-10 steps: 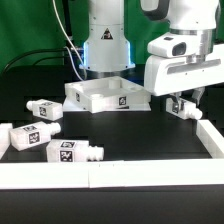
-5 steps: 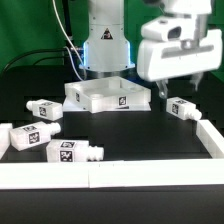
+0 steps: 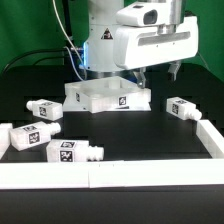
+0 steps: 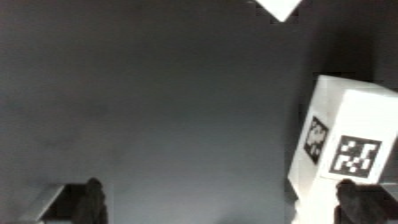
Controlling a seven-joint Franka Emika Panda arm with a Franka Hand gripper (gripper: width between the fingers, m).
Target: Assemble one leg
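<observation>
Four white legs with black-and-white tags lie on the black table: one at the exterior view's right (image 3: pixel 182 108) and three at its left (image 3: pixel 42 107), (image 3: pixel 25 137), (image 3: pixel 75 152). My gripper (image 3: pixel 160 73) hangs open and empty in the air, above and to the left of the right leg, close to the white square top (image 3: pixel 108 97). In the wrist view the gripper (image 4: pixel 226 205) is open, its dark fingers (image 4: pixel 80 200) wide apart over bare table. One leg (image 4: pixel 347 140) lies right by the other finger, not held.
A low white wall (image 3: pixel 110 176) runs along the front and the right side (image 3: pixel 212 140) of the table. The robot base (image 3: pixel 105 45) stands behind the top. A white corner (image 4: pixel 276 8) shows at the edge of the wrist view.
My gripper has risen from the right leg and moved toward the exterior view's left. The leg stays lying on the table where it was.
</observation>
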